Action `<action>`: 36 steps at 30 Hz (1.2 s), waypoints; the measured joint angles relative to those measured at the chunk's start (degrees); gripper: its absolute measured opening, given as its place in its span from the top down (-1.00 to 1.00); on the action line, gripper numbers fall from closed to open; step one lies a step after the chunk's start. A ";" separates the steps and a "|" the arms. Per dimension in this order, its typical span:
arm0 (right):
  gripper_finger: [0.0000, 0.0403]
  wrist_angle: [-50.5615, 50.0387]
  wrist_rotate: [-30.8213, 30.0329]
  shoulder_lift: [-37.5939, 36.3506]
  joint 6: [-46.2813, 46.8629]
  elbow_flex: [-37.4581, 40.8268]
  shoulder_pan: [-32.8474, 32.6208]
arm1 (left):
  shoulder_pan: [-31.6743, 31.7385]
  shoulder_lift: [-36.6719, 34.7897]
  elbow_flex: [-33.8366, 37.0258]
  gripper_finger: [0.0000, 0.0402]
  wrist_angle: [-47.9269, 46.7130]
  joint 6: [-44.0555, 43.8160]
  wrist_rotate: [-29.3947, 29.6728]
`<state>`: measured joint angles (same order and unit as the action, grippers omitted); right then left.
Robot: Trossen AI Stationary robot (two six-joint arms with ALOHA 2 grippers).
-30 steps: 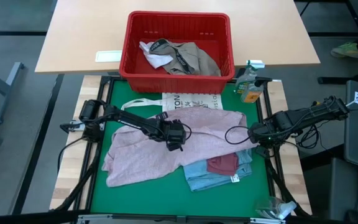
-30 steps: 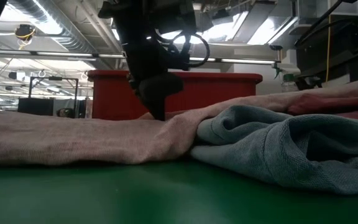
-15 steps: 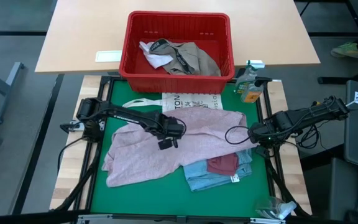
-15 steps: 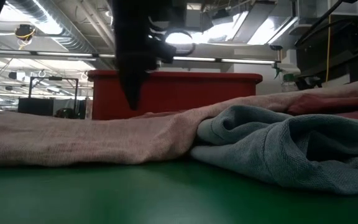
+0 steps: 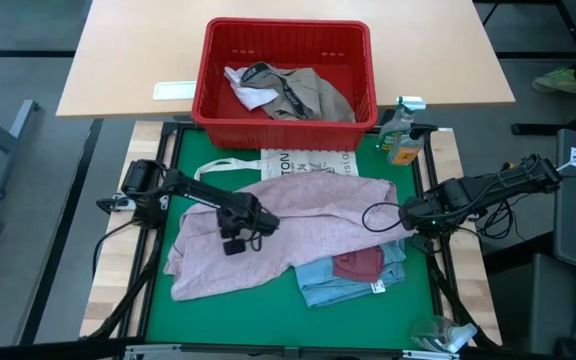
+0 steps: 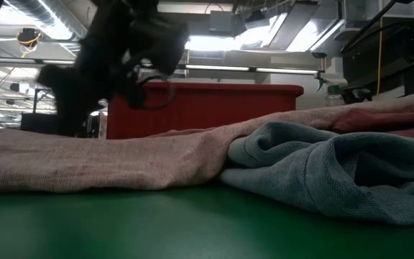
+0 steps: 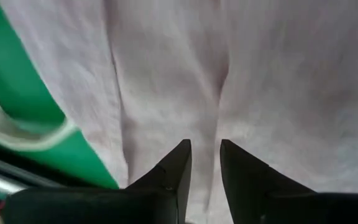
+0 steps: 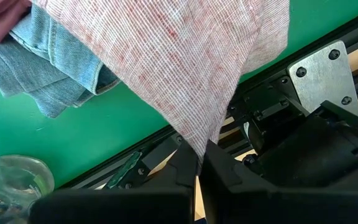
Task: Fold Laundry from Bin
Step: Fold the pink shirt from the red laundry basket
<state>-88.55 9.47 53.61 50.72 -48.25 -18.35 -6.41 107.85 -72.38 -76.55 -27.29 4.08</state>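
The left gripper (image 5: 234,243) hovers over the spread pale pink garment (image 5: 298,225), fingers slightly apart and seemingly holding nothing. The right gripper (image 8: 199,163) is clamped on that garment's corner at the table's right edge. More laundry (image 5: 298,92) lies in the red bin (image 5: 213,110).

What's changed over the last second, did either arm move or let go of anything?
The left claw slid across the pink shirt toward the robot's left, away from the middle; its fingers are slightly apart and hold nothing. The right claw stayed shut on the shirt's corner at the right edge. The bin and the blue garment haven't moved.
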 joint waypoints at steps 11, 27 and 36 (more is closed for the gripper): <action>0.96 0.07 -0.54 0.02 0.00 0.02 0.00 | -6.37 0.09 8.09 0.75 -4.32 -2.03 -9.55; 0.96 0.11 -1.44 0.01 0.00 0.02 -0.02 | -12.38 -34.77 23.50 0.83 2.17 -28.60 -3.77; 0.96 0.26 -1.49 0.02 0.00 0.02 -0.02 | -12.36 -47.25 33.59 0.82 19.68 -41.99 -3.40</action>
<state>-88.29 7.99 53.62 50.72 -48.23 -18.37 -18.77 60.61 -38.79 -56.87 -69.28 0.68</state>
